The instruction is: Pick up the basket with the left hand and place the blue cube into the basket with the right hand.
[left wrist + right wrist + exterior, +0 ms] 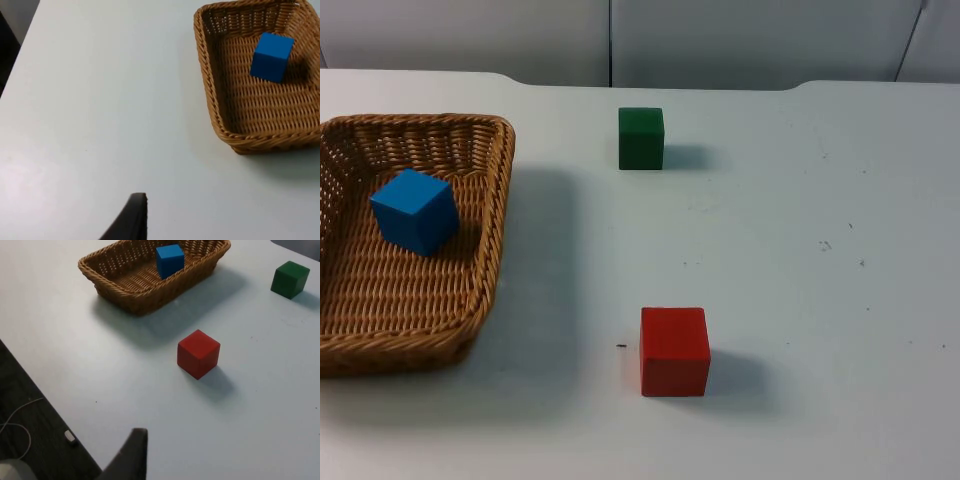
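Observation:
The wicker basket (496, 215) rests on the white table at the left, and the blue cube (415, 211) lies inside it, tilted slightly. The left wrist view looks down on the basket (206, 75) with the blue cube (271, 56) in it. My left gripper (134, 216) hangs over bare table, well apart from the basket. The right wrist view takes in the basket (140, 301) and blue cube (169, 260) from afar. My right gripper (133, 452) is high over the table's edge, clear of everything. Nothing is held by either gripper.
A red cube (674, 350) stands near the table's middle front, also seen from the right wrist (198, 353). A green cube (641, 137) sits farther back (289, 279). Beyond the table's edge lies dark floor (35, 440).

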